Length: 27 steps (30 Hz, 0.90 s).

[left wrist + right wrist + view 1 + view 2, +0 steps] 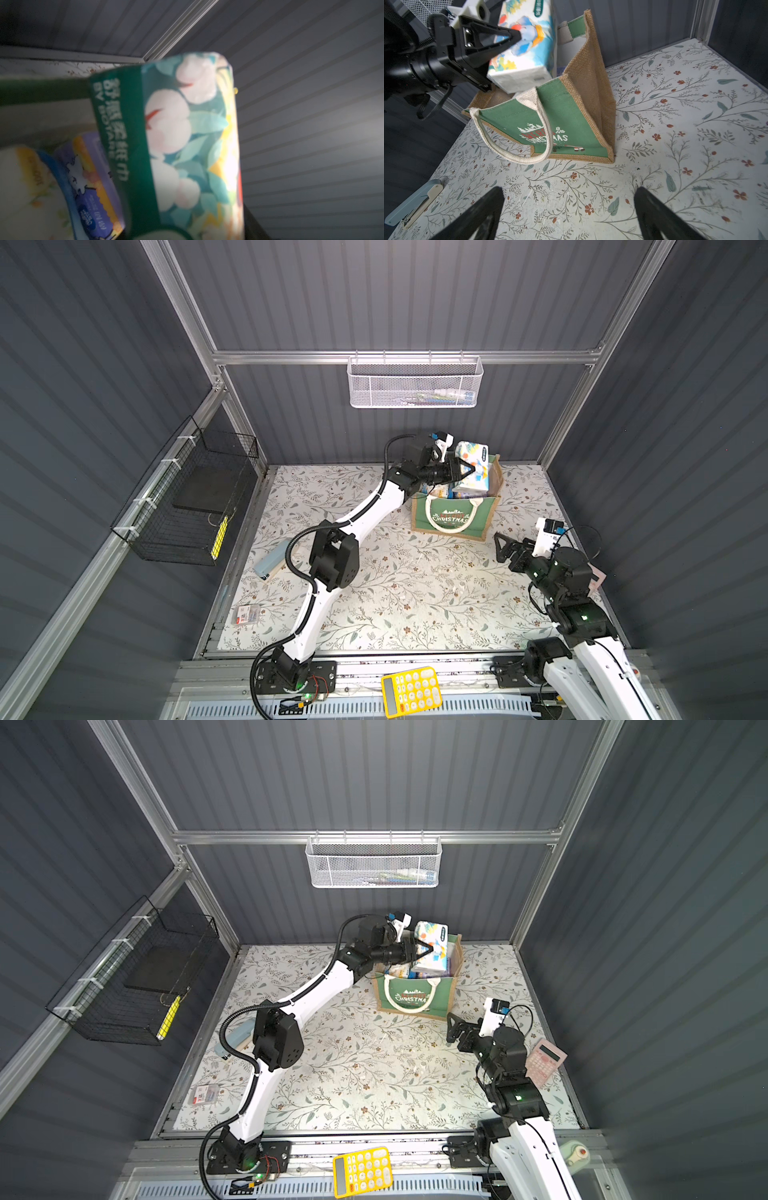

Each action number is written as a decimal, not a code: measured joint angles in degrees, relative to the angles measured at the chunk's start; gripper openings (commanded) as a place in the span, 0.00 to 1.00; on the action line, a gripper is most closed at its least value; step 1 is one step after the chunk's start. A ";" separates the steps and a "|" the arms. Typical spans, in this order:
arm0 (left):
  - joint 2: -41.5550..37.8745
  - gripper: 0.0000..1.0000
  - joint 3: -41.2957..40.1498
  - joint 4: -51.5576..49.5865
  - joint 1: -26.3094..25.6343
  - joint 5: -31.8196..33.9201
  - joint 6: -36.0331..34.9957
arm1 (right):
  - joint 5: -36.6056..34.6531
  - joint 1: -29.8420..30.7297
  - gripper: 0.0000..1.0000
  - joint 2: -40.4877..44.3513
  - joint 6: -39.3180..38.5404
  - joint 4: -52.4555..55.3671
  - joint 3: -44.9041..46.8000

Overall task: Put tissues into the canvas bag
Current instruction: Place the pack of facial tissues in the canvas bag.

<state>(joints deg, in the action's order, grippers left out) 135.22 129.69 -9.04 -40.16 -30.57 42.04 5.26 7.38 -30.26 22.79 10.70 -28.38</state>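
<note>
Looking at the left gripper [468, 469] first, I see its jaws set either side of the white-blue-orange tissue pack [525, 64]. I cannot tell whether they pinch it or merely flank it. That pack stands tilted with its lower end in the mouth of the canvas bag [484, 516], rising above the rim, with other packs [440, 491] down inside. My right gripper [569, 189] hangs empty, jaws wide apart, near the bag's green front over the floral table [415, 593].

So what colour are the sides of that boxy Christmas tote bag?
Tan: woven jute side panels, clearest in the right wrist view.
</note>
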 measured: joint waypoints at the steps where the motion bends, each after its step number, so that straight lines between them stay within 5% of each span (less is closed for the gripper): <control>1: 0.55 0.54 0.02 -0.72 -0.28 0.33 -0.15 | 0.00 -0.09 0.99 -0.17 0.11 -0.09 0.00; 19: 2.91 1.00 7.98 -15.76 -1.66 11.08 -9.16 | -0.07 -4.76 0.99 -3.37 -1.44 -0.44 0.63; 27: -16.04 1.00 -0.39 -20.61 -1.38 22.14 -19.43 | -2.54 -5.57 0.99 -3.39 -4.11 -4.22 1.97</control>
<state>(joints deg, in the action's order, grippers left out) 119.17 129.29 -29.65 -41.54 -8.43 22.61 2.72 1.80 -33.65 18.68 6.48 -26.41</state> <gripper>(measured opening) 0.997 0.990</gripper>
